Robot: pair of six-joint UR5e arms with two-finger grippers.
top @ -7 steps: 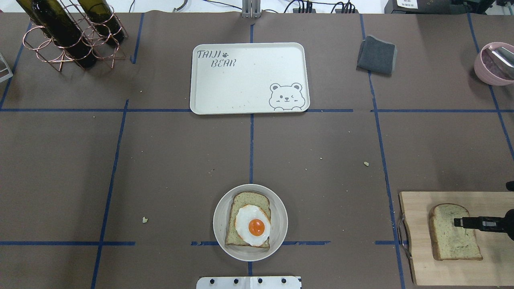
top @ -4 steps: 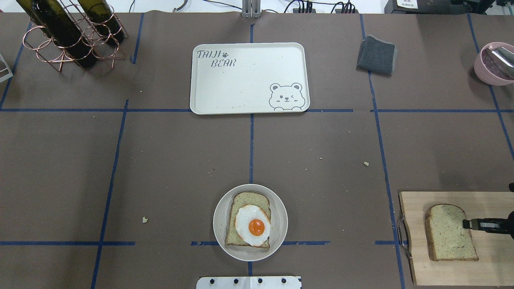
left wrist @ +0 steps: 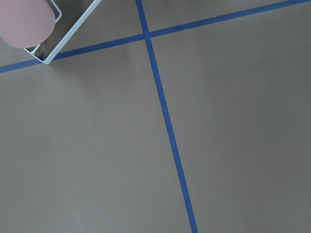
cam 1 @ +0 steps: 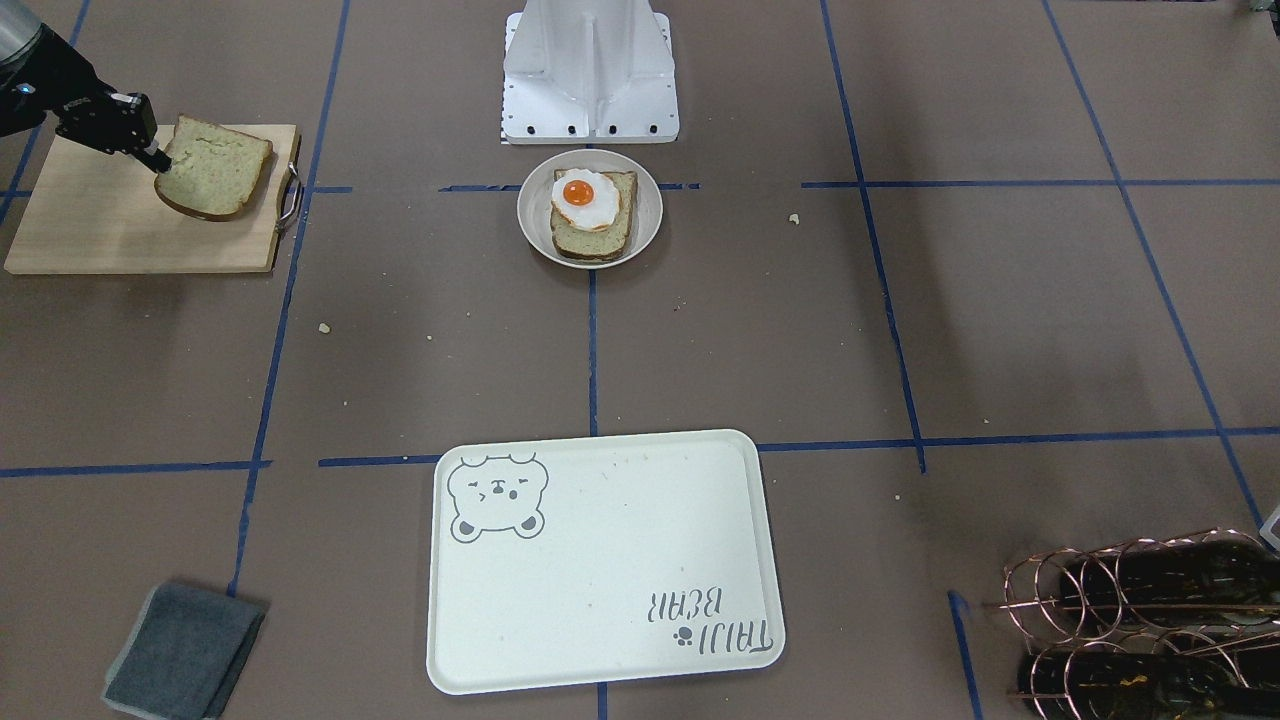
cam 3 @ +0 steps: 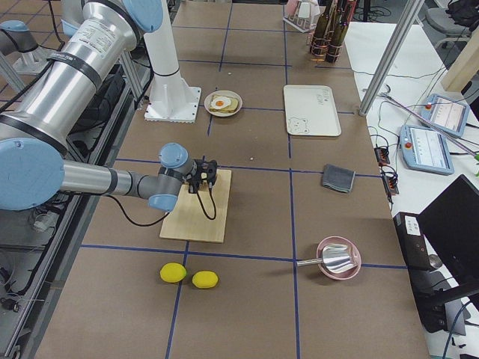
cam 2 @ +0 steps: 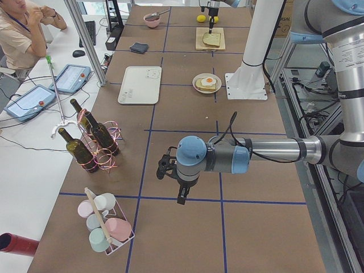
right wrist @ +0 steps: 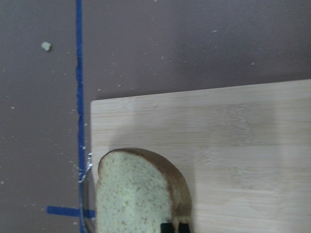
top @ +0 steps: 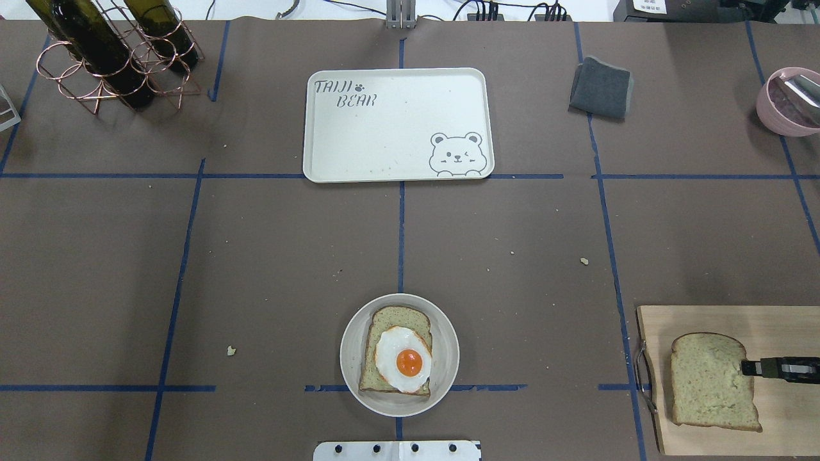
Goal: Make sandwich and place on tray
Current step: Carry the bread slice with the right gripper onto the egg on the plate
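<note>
One bread slice lies on a round cream plate with the fried egg on top, near the robot's base. The second slice is over the wooden cutting board. My right gripper is shut on its right edge and holds it tilted, lifted off the board, as the front view shows. The right wrist view shows the slice above the board. The tray lies bare at the table's far middle. My left gripper hangs over bare table; I cannot tell whether it is open or shut.
A copper rack with wine bottles stands at the far left. A folded grey cloth and a pink bowl with a metal scoop are at the far right. Two lemons lie beyond the board. A cup rack stands near the left arm.
The right gripper's tips drew back from over the slice to its right edge. The slice has risen off the board, looks larger and has shifted a little to the left.
</note>
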